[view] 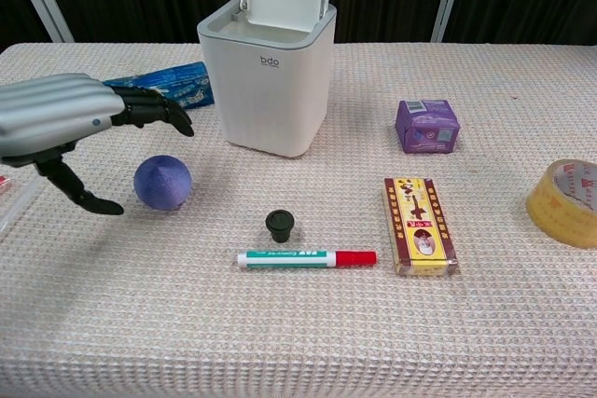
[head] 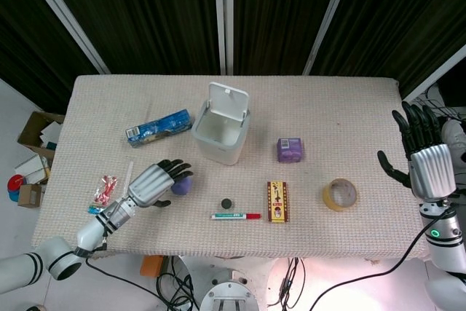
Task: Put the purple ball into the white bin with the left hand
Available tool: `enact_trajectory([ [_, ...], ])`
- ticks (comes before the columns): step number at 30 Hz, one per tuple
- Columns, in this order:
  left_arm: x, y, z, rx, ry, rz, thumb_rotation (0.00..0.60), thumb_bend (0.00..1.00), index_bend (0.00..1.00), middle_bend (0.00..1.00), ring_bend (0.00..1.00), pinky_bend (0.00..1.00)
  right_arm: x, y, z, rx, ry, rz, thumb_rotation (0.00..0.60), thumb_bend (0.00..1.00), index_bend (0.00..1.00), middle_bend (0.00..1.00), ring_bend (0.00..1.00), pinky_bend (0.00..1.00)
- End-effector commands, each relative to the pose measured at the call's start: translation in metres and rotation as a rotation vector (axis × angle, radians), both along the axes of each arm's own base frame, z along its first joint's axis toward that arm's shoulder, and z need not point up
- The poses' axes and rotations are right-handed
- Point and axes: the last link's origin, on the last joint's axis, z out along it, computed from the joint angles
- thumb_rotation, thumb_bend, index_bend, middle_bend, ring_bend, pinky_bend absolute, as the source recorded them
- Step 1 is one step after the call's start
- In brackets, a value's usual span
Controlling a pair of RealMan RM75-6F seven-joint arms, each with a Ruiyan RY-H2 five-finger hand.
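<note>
Purple ball (view: 162,182) — round, matte, on the table — left hand (view: 58,123) spread beside it, holding nothing.

Matt purple ball (view: 162,182); smooth plastic white bin (view: 269,76)

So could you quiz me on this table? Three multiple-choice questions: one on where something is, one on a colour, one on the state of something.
1. Where does the marker pen lie?
A. Inside the bin
B. On the table in front of the small black cap
C. Under the tape roll

2. What colour is the ball?
A. Purple
B. Green
C. Orange

3. How is the white bin?
A. Tipped over
B. Lid shut
C. Lid up

Answers:
1 B, the pen lies flat just in front of the cap.
2 A, it is purple, beside the left hand.
3 C, the lid stands upright behind the opening.
</note>
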Motion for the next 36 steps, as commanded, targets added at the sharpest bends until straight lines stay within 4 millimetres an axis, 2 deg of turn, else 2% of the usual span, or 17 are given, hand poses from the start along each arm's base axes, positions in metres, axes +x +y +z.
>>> enact_trajectory([
  [1,-0.001,0.008,-0.014,-0.006,0.019,0.015,0.6,0.1,0.2,0.16,0.15,0.3,-0.005,0.002,0.002,-0.001,-0.002,-0.014,0.6,0.27,0.0,0.0,0.0,0.0],
  [8,-0.008,0.011,-0.023,-0.01,0.029,0.04,0.6,0.1,0.23,0.16,0.15,0.3,-0.012,0.0,0.002,-0.002,0.0,-0.034,0.6,0.29,0.0,0.0,0.0,0.0],
  [14,-0.004,0.011,-0.024,-0.01,0.01,0.017,0.6,0.11,0.27,0.19,0.18,0.33,-0.017,-0.001,0.001,0.001,-0.003,-0.048,0.6,0.29,0.0,0.0,0.0,0.0],
  [24,-0.009,0.013,-0.035,-0.024,0.034,0.025,0.6,0.23,0.32,0.28,0.27,0.5,-0.02,-0.001,0.004,-0.011,-0.003,-0.054,0.6,0.29,0.0,0.0,0.0,0.0],
  [27,-0.005,0.013,-0.034,0.008,0.012,-0.003,0.6,0.28,0.43,0.37,0.34,0.59,-0.022,-0.002,0.005,-0.014,-0.007,-0.065,0.6,0.3,0.0,0.0,0.0,0.0],
  [29,-0.004,0.013,-0.034,0.03,0.003,-0.017,0.6,0.32,0.54,0.44,0.4,0.64,-0.024,-0.002,0.005,-0.016,-0.01,-0.07,0.6,0.3,0.0,0.0,0.0,0.0],
  [31,-0.005,0.014,-0.035,0.034,0.001,-0.015,0.6,0.33,0.6,0.5,0.45,0.68,-0.025,-0.001,0.005,-0.017,-0.007,-0.072,0.6,0.3,0.0,0.0,0.0,0.0],
  [34,-0.007,0.014,-0.033,0.036,0.005,-0.013,0.6,0.33,0.62,0.53,0.49,0.71,-0.026,0.0,0.005,-0.018,-0.005,-0.071,0.6,0.3,0.0,0.0,0.0,0.0],
  [36,-0.006,0.013,-0.025,0.056,-0.009,-0.019,0.6,0.34,0.62,0.54,0.49,0.71,-0.027,0.004,0.006,-0.019,0.001,-0.068,0.6,0.3,0.0,0.0,0.0,0.0],
])
